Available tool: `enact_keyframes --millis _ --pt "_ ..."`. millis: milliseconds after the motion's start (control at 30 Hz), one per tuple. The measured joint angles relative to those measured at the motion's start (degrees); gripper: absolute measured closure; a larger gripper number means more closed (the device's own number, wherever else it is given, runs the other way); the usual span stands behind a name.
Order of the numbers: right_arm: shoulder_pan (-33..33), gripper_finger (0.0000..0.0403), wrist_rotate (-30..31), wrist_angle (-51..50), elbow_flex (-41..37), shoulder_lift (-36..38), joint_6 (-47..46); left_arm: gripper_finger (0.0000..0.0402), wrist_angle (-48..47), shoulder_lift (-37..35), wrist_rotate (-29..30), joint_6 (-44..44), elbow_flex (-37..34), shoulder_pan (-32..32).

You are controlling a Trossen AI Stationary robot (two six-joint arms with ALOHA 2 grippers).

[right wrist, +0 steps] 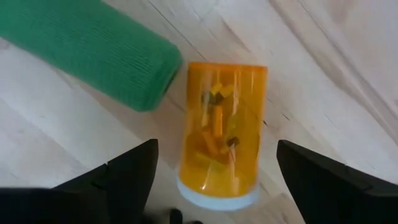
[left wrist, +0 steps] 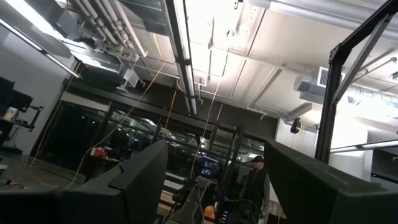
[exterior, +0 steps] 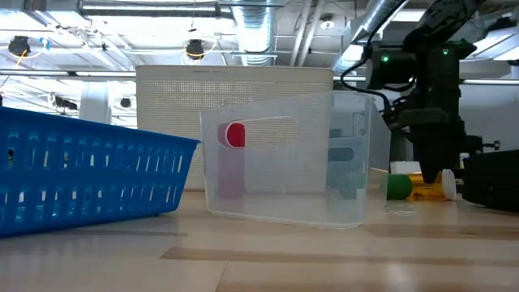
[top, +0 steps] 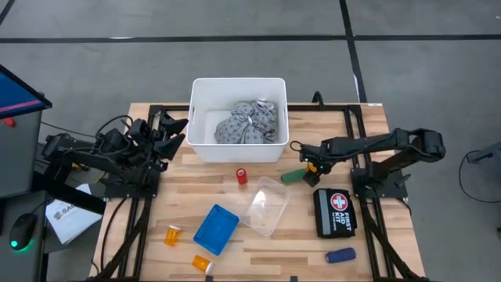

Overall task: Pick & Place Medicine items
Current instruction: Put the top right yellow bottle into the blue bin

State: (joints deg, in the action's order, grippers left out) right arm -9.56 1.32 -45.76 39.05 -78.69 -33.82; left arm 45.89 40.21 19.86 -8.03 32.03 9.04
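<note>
My right gripper (right wrist: 214, 183) is open and points down over an orange pill bottle (right wrist: 221, 137) that lies on its side on the wood, one finger on either side and neither touching it. A green cylinder (right wrist: 87, 43) lies right beside the bottle, and both also show in the low view, the bottle (exterior: 430, 191) next to the green cylinder (exterior: 397, 186). A red cylinder (top: 241, 176), a dark-blue cylinder (top: 340, 255) and two more orange bottles (top: 172, 234) (top: 202, 264) lie on the table. The grey patterned bundle (top: 249, 123) lies in the white bin (top: 205, 90). My left gripper (left wrist: 214, 186) is open, raised left of the bin.
A clear plastic container (top: 266, 205) and a blue basket (top: 216, 229) lie mid-table. A black first aid kit (top: 335, 212) lies near the right gripper. A person (left wrist: 255, 180) stands in the room beyond. Bare wood shows along the near left side.
</note>
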Motion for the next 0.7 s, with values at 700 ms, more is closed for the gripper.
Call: enact_keyframes --millis 700 --pt "0.0 0.0203 0.4 1.2 0.0 -3.7 0.6 0.0142 0.0 0.0 0.1 -1.3 0.0 0.0"
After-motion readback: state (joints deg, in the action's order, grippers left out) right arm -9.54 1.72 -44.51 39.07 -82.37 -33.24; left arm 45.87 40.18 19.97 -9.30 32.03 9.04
